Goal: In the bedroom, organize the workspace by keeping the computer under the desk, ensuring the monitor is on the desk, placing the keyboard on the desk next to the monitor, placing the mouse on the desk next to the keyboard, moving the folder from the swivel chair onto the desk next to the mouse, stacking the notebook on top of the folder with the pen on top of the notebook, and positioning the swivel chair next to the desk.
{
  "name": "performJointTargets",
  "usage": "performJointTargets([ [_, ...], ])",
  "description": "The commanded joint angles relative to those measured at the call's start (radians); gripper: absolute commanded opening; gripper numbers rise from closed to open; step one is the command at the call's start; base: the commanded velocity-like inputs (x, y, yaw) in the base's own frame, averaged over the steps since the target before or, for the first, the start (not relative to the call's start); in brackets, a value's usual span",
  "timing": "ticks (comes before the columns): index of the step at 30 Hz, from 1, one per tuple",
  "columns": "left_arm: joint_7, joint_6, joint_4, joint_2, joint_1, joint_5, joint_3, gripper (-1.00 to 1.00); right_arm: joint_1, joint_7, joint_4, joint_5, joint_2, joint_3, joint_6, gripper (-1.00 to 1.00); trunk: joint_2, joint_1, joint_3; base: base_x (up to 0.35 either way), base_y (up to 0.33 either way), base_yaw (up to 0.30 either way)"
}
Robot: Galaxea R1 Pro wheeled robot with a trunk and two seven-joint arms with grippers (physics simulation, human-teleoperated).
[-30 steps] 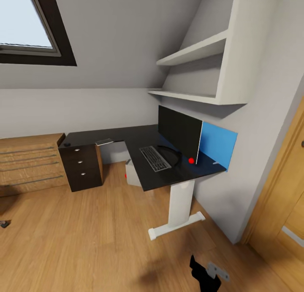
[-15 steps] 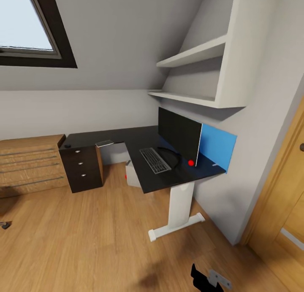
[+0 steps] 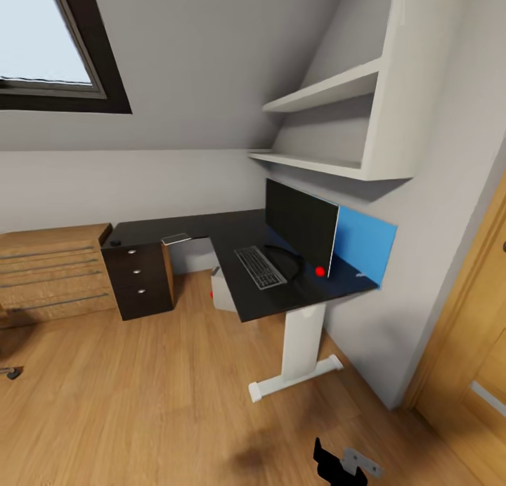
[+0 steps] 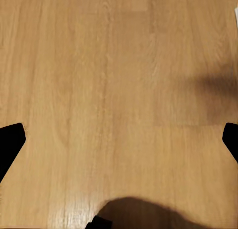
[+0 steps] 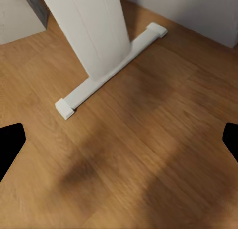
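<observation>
As the pictures stand, part of the workspace is already in order: monitor (image 3: 301, 222) upright on the black tabletop (image 3: 232, 234) against the wall, in front of a blue wall panel (image 3: 365, 243); keyboard (image 3: 259, 266) flat on the tabletop just in front of the monitor; computer (image 3: 222, 291), pale grey with a red light, on the floor under the tabletop beside the drawers (image 3: 138, 281) with silver knobs. A small dark rounded item (image 3: 114, 244) sits at the far corner of the tabletop above the drawers, possibly the mouse, well apart from the keyboard; a flat pale-edged item (image 3: 176, 239) lies near the inner corner, too small to identify. A red dot (image 3: 320, 271) marks the tabletop by the monitor stand. Judged outstanding: mouse beside keyboard, folder, notebook, pen and chair. Left claw (image 4: 119, 139): fingers spread wide, holding nothing, over bare plank floor. Right claw (image 5: 119, 139): likewise wide and empty, above the floor near the white foot (image 5: 106, 72) of the tabletop leg. Against the earlier head pictures, the whole view has drifted slightly rightward and down, a camera move; no thing on the tabletop has changed place.
</observation>
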Motion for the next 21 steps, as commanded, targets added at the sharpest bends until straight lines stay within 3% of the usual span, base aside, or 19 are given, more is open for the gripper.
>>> performJointTargets([
  [1,0.006,-0.007,-0.001,0.001,-0.001,0.01,-0.006,1.0,-0.001,-0.007,0.0,-0.003,0.0,0.008,-0.005,1.0,-0.001,0.0,-0.001,0.0,0.0,0.2],
  [9,0.011,-0.011,-0.002,0.007,-0.001,0.014,0.005,1.0,-0.001,-0.009,0.0,-0.003,0.002,0.009,-0.02,1.0,-0.001,0.0,-0.001,0.0,0.0,0.256],
  [14,0.009,-0.012,-0.006,0.009,-0.001,0.017,0.097,1.0,-0.001,-0.01,0.0,0.002,0.002,0.015,-0.021,1.0,-0.001,0.0,-0.001,0.0,0.0,0.268],
  [17,0.009,-0.013,-0.008,0.009,-0.001,0.017,0.153,1.0,-0.001,-0.011,0.001,0.039,0.002,0.049,-0.028,1.0,-0.001,0.0,-0.003,0.0,0.0,0.27],
  [20,0.004,-0.013,-0.009,0.009,-0.001,0.018,0.256,1.0,-0.001,-0.018,0.013,0.149,0.004,0.114,-0.038,1.0,-0.001,0.0,-0.004,0.0,0.0,0.271],
  [21,0.001,-0.014,-0.009,0.009,-0.001,0.018,0.263,1.0,-0.001,-0.02,0.015,0.157,0.005,0.116,-0.038,1.0,-0.001,0.0,-0.005,0.0,0.0,0.271],
])
